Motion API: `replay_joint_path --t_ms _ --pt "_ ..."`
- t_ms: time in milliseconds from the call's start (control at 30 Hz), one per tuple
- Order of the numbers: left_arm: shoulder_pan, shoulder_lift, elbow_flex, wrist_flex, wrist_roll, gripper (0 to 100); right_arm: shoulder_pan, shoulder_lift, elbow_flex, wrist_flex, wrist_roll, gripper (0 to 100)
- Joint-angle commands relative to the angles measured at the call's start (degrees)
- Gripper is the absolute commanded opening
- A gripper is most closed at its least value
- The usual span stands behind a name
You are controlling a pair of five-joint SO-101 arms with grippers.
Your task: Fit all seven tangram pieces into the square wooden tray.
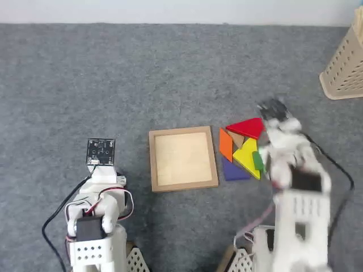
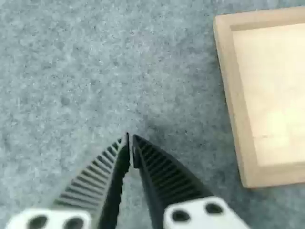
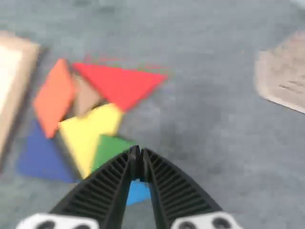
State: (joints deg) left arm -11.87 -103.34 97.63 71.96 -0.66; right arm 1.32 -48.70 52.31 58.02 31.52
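- hovering over the loose cluster, the right fingers (image 3: 112,183) are clenched on nothing, tips above the green piece (image 3: 110,147), probably lining up a first pick.
- the seven pieces lie packed together just off the right rim of the tray (image 1: 153,161): red triangle (image 1: 247,127), orange piece (image 1: 226,144), brown piece (image 1: 236,138), yellow triangle (image 1: 247,156), dark blue triangle (image 1: 233,170) and light blue piece (image 3: 138,191), besides the green one.
- the tray sits flat near the middle of the tabletop (image 1: 113,73), no piece in it yet, its open face up to receive them.
- the left fingers (image 2: 112,183) are pressed together, empty, low over bare tabletop beside the tray's left rim, seemingly parked clear of the work.
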Motion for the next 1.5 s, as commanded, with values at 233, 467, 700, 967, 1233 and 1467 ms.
replay_joint_path --t_ms 233,467,700,967,1233,1467 --pt "-0.2 -1.3 -1.1 0.4 0.4 1 -7.3 44.4 -34.4 6.5 -22.9 21.1" --pt "-0.2 -1.3 -1.1 0.4 0.4 1 -9.8 55.0 -40.4 4.1 -34.8 20.6" --pt "-0.2 -1.3 -1.1 0.4 0.4 1 -6.1 58.1 -40.4 3.0 -45.0 35.7" --pt "-0.2 -1.3 -1.1 0.4 0.4 1 -7.9 58.5 -40.3 -0.2 -54.0 38.0" --pt "-0.3 -1.3 -1.1 0.4 0.4 1 -8.4 65.7 -41.1 -5.8 -62.1 38.0" --pt "-0.3 -1.3 -1.1 0.4 0.4 1 -8.3 70.7 -47.0 -2.9 -62.1 37.9"
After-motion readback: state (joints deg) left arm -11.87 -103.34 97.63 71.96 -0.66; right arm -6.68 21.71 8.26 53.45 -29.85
